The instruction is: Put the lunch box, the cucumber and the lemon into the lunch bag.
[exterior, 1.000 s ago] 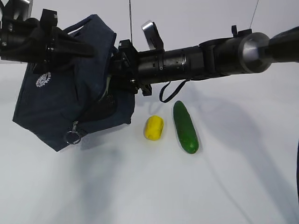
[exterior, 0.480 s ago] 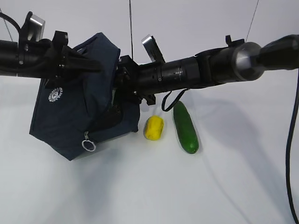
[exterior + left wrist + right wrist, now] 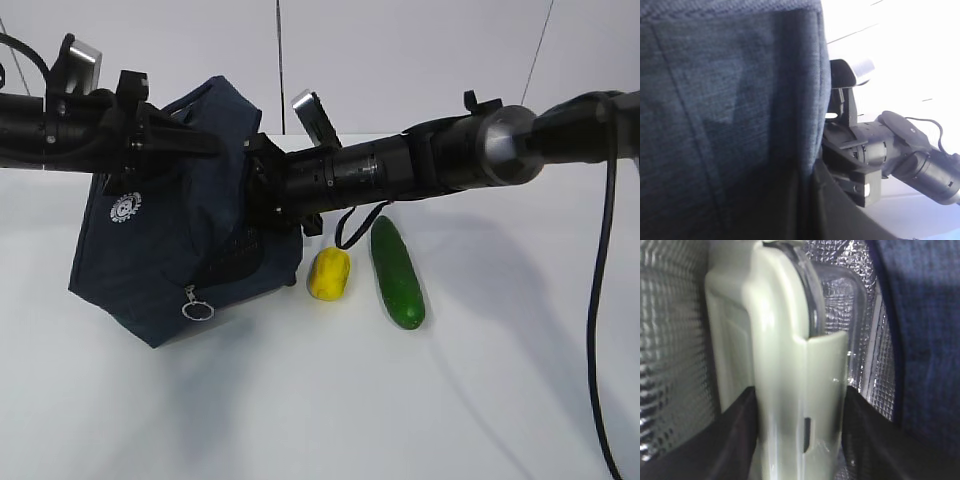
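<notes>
The navy lunch bag (image 3: pixel 170 235) hangs tilted above the table, its opening facing right. My left gripper (image 3: pixel 205 140) is shut on the fabric at its top edge; the left wrist view shows the bag (image 3: pixel 730 100) pinched at my gripper (image 3: pixel 807 200). My right gripper (image 3: pixel 800 435) is inside the bag, shut on the lunch box (image 3: pixel 790 365), whose sage-green lid stands on edge against the silvery lining (image 3: pixel 670 340). In the exterior view the box and the right fingers are hidden by the bag. The lemon (image 3: pixel 329 273) and the cucumber (image 3: pixel 397 272) lie on the table, right of the bag.
The right arm (image 3: pixel 420 165) stretches level above the lemon and the cucumber. A silver ring pull (image 3: pixel 197 309) dangles from the bag's lower corner. A black cable (image 3: pixel 600 300) hangs at the right edge. White tabletop (image 3: pixel 320 400) spreads in front.
The bag, carried by both arms, has shifted right, toward the lemon. The right arm has moved down, deeper into the bag. Lemon and cucumber have stayed put.
</notes>
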You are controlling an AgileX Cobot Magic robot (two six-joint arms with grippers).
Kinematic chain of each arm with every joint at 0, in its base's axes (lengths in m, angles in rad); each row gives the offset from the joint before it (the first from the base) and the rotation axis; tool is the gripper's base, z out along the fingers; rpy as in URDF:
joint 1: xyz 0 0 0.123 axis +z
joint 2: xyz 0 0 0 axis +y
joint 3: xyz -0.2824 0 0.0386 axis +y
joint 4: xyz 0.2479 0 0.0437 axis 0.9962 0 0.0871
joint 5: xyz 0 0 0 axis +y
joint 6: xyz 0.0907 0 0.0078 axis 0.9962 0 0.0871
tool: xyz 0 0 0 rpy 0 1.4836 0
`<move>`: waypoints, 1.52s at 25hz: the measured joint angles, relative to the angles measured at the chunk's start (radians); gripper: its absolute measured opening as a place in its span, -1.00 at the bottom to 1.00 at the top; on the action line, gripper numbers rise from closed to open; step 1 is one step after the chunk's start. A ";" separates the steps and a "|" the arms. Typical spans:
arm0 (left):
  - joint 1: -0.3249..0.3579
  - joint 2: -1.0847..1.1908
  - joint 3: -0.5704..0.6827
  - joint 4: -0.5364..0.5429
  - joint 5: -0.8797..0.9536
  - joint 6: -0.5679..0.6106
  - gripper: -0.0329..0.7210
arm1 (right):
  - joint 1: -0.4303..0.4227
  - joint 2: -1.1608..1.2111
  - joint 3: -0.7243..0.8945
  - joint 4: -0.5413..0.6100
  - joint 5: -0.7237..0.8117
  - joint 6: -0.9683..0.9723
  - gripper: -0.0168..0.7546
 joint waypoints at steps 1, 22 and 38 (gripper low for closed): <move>0.000 0.000 0.000 -0.002 0.000 0.000 -0.93 | 0.000 0.000 0.000 0.000 0.000 0.000 -0.02; 0.000 0.004 0.000 -0.022 0.001 0.002 -0.93 | 0.000 0.000 -0.011 0.012 0.062 0.016 0.28; 0.058 0.004 0.000 -0.009 0.073 -0.026 -0.93 | -0.042 -0.004 -0.011 0.001 0.234 -0.017 0.31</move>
